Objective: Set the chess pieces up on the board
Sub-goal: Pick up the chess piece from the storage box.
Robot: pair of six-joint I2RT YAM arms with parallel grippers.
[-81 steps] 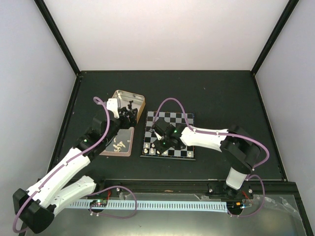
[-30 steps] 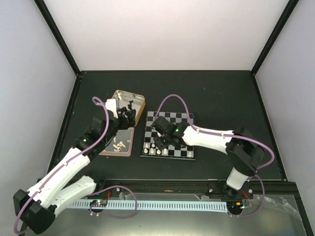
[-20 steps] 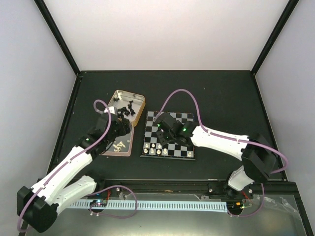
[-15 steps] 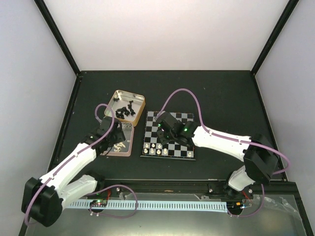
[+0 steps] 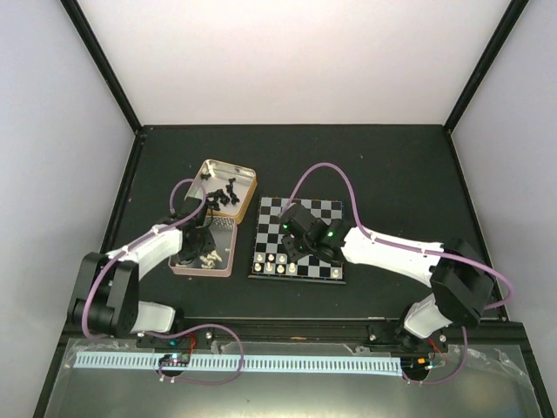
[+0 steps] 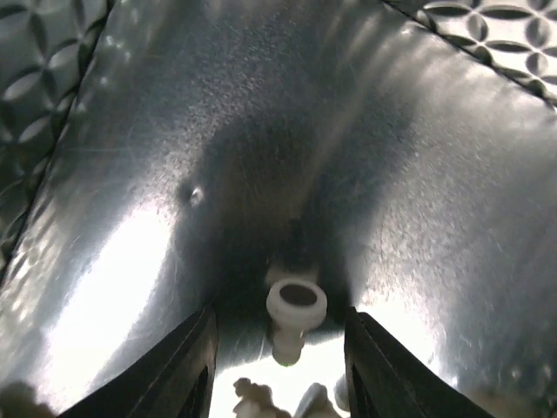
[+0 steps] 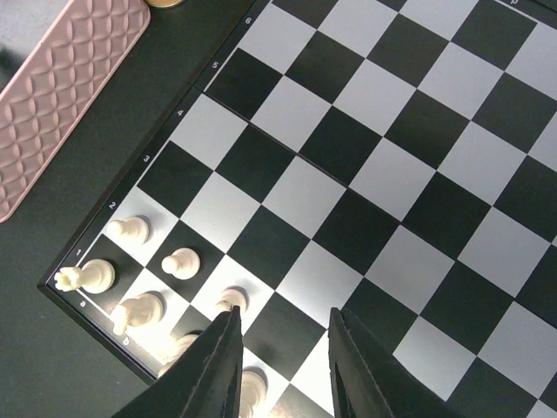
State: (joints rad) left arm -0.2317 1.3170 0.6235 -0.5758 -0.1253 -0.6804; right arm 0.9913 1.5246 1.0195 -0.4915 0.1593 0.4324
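Note:
The board (image 5: 324, 212) lies mid-table, with several white chess pieces (image 5: 277, 262) on its near-left squares. My right gripper (image 7: 283, 366) hovers open above those squares, and nothing sits between its fingers. White pawns (image 7: 181, 262), a rook and a knight (image 7: 87, 278) stand in the corner just left of it. My left gripper (image 6: 280, 366) is down inside the lower tin (image 5: 200, 272). Its jaws stand apart on either side of a white piece (image 6: 297, 305) lying on the tin floor, with a gap on each side. More white pieces (image 6: 248, 396) lie below it.
A second tin (image 5: 211, 165) behind the first holds several black pieces (image 5: 224, 193). The pink quilted side of the lower tin (image 7: 70, 96) lies just left of the board. Black table rails border the dark table surface.
My left gripper has moved from the tin of black pieces down into the tin of white pieces, and its jaws have narrowed. The right gripper has shifted slightly over the board's near-left squares.

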